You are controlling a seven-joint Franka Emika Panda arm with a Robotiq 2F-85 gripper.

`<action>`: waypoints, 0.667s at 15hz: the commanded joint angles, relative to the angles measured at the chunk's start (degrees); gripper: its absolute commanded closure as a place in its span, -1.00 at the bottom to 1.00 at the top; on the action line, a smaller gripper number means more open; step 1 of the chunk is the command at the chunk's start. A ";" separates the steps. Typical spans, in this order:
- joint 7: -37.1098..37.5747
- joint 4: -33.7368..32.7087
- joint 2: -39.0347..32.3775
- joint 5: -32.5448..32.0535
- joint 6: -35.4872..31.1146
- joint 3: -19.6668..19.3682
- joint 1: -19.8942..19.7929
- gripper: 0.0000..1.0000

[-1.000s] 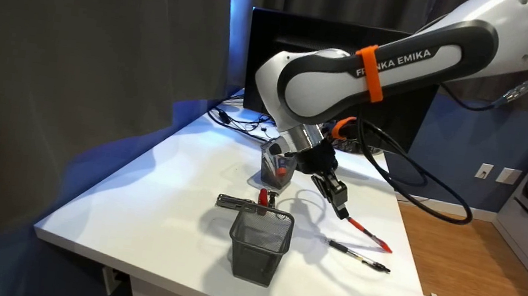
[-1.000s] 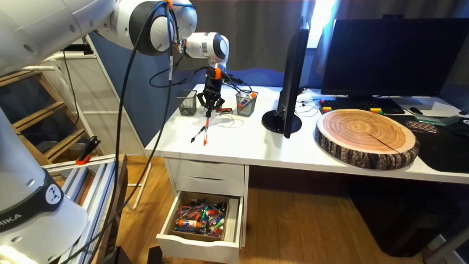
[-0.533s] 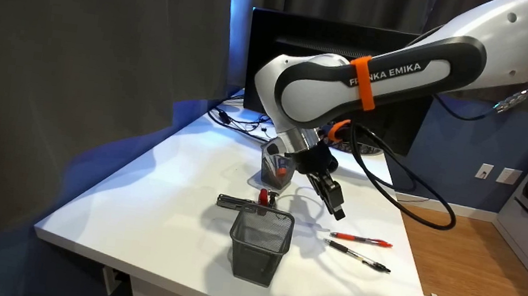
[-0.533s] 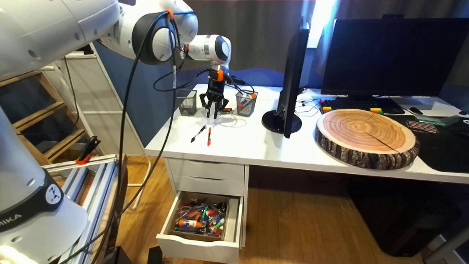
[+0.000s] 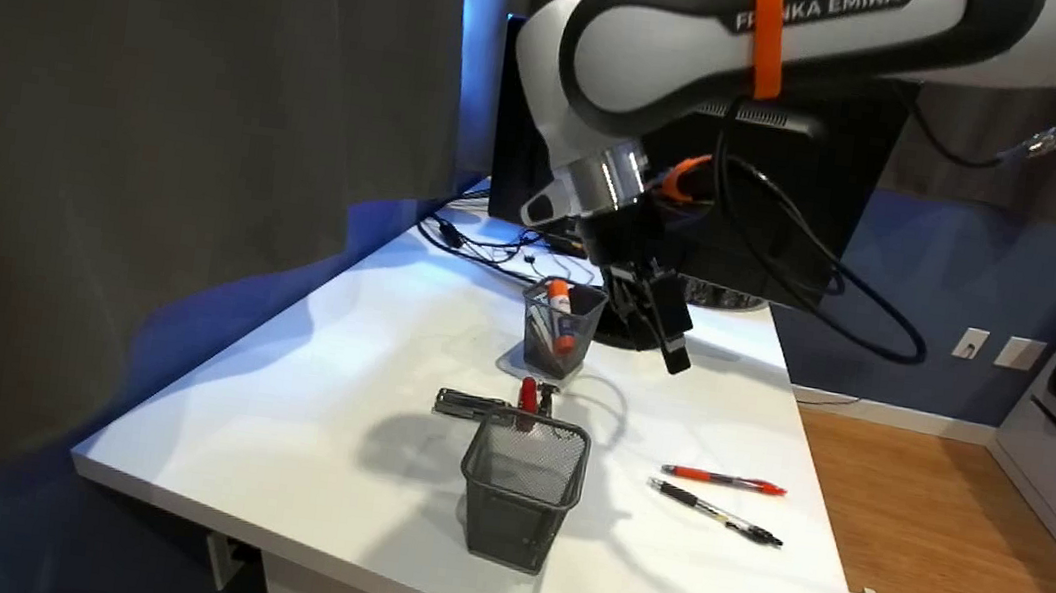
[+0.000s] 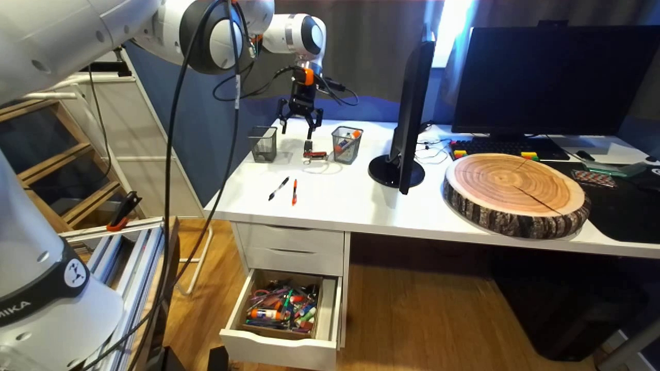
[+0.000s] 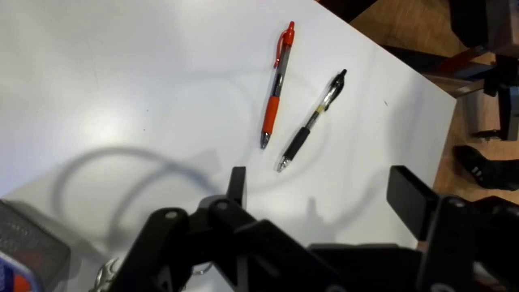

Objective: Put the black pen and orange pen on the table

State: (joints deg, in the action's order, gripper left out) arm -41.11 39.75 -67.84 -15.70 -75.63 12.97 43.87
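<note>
While table (image 7: pixel 170 105) bears black pen (image 7: pixel 311 121), orange pen (image 7: pixel 277 85); slab (image 6: pixel 515 193): an exterior view only

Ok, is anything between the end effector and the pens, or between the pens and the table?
Nothing visible: in the wrist view, no object separates the open end effector from the orange pen or black pen; both already lie on the table.

The white Panda arm (image 5: pixel 652 62) is black-trimmed, lettered FRANKA EMIKA, wrapped in orange straps (image 5: pixel 768 44), fitted with black cables (image 5: pixel 898 357) and a black Robotiq gripper (image 7: pixel 320 188).
</note>
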 commanded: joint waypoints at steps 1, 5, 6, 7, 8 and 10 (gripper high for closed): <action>-0.76 5.28 7.59 1.04 2.23 2.04 -0.40 -1.00; 2.31 11.59 14.80 1.37 -0.75 3.60 -1.22 -1.00; 4.05 13.67 16.68 2.47 -1.22 4.17 -1.72 -1.00; 5.88 15.53 18.47 4.33 -0.82 4.94 -2.45 -1.00; 7.57 18.03 20.60 5.13 -0.94 5.03 -2.71 -1.00; 10.81 22.54 24.39 6.44 -0.50 5.03 -3.12 -1.00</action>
State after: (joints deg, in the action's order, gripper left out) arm -35.45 50.93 -51.54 -12.01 -74.47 17.07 42.74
